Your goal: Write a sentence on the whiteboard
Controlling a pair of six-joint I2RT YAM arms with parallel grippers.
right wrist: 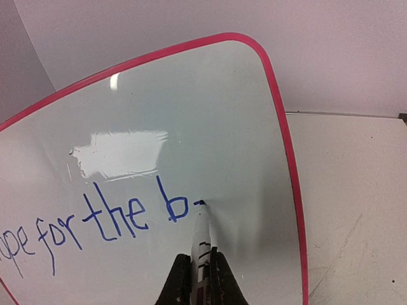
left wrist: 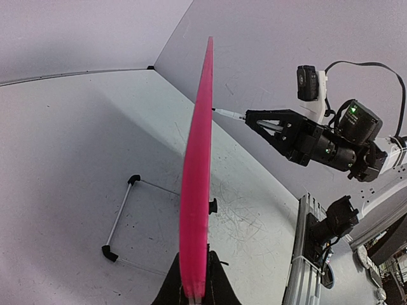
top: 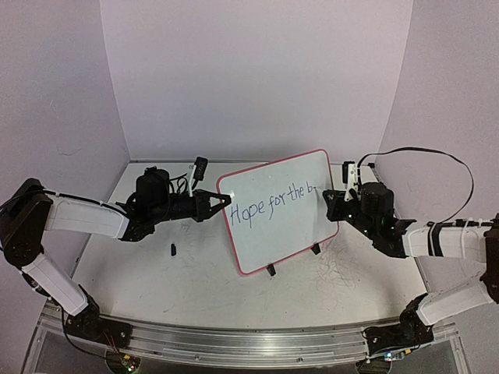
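Note:
The whiteboard (top: 290, 222), white with a red-pink rim, stands tilted upright on small black feet (top: 270, 270). My left gripper (top: 227, 201) is shut on its left edge. In the left wrist view the board shows edge-on as a pink strip (left wrist: 196, 190) clamped in that gripper (left wrist: 195, 281). The sentence (top: 273, 202) is in blue and reads "Hope for the b" (right wrist: 108, 222), followed by a short dash. My right gripper (right wrist: 200, 267) is shut on a white marker (right wrist: 202, 232). Its tip touches the board just right of the "b". The top view shows this gripper (top: 331, 199) at the board's right edge.
A small black cap (top: 172, 249) lies on the table left of the board. A wire stand (left wrist: 117, 219) lies behind the board. Pen scribbles (top: 343, 269) mark the tabletop at the right. A metal rail (top: 234, 343) runs along the near edge. Walls close in on three sides.

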